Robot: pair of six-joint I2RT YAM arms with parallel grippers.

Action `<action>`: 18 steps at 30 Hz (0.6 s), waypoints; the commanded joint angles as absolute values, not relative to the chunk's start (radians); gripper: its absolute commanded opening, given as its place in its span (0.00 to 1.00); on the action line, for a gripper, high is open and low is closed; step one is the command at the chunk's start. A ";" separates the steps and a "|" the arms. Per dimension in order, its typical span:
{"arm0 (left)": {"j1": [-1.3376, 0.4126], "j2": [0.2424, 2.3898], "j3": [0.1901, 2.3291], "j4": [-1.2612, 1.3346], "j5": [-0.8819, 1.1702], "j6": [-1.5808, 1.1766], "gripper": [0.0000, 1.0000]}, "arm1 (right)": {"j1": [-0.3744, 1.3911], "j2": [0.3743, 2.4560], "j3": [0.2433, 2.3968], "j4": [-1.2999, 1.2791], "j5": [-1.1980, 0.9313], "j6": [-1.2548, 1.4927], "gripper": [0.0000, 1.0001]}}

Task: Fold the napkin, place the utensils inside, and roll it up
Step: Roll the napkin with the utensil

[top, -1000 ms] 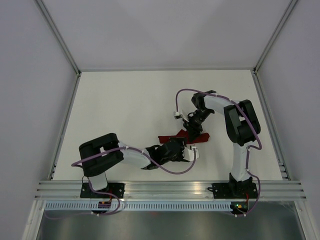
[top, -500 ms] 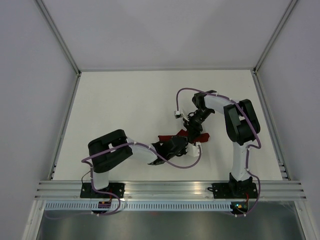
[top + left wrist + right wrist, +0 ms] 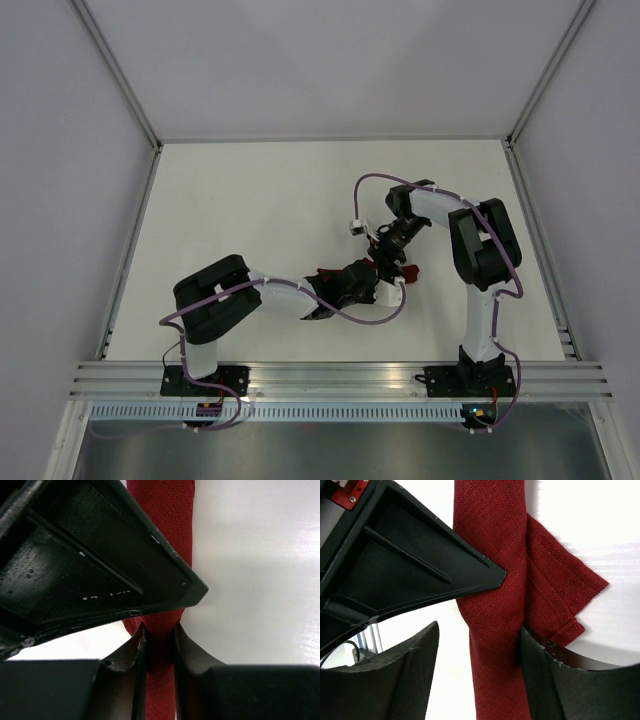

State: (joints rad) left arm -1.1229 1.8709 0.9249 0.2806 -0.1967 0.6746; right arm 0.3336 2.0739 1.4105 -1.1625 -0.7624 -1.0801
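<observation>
The dark red napkin (image 3: 165, 510) lies as a narrow rolled strip on the white table. My left gripper (image 3: 159, 630) is shut on it, both fingertips pinching the roll. In the right wrist view the napkin (image 3: 492, 555) runs between the jaws of my right gripper (image 3: 477, 632), which is open: the right finger (image 3: 540, 675) touches the roll and the left finger stands apart. A loose corner (image 3: 560, 590) sticks out to the right. From above, both grippers meet over the napkin (image 3: 408, 271) at mid-table. The utensils are hidden.
In each wrist view the other arm's black gripper body (image 3: 75, 565) crowds in close at the upper left. Purple cables (image 3: 372, 185) loop off both arms. The white table (image 3: 250, 210) is bounded by side rails and an aluminium rail (image 3: 330, 375) at the near edge.
My left gripper has closed on the roll. My right gripper has opened. Less red cloth shows from above.
</observation>
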 commanded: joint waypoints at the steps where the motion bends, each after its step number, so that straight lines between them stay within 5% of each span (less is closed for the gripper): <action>1: -1.114 1.887 0.933 0.152 -0.080 0.594 0.08 | 0.316 2.026 1.411 -1.086 -0.758 -1.078 0.69; 18: -0.970 1.948 1.166 -0.245 0.303 0.471 0.08 | -0.078 1.717 1.309 -0.973 -1.012 -1.046 0.73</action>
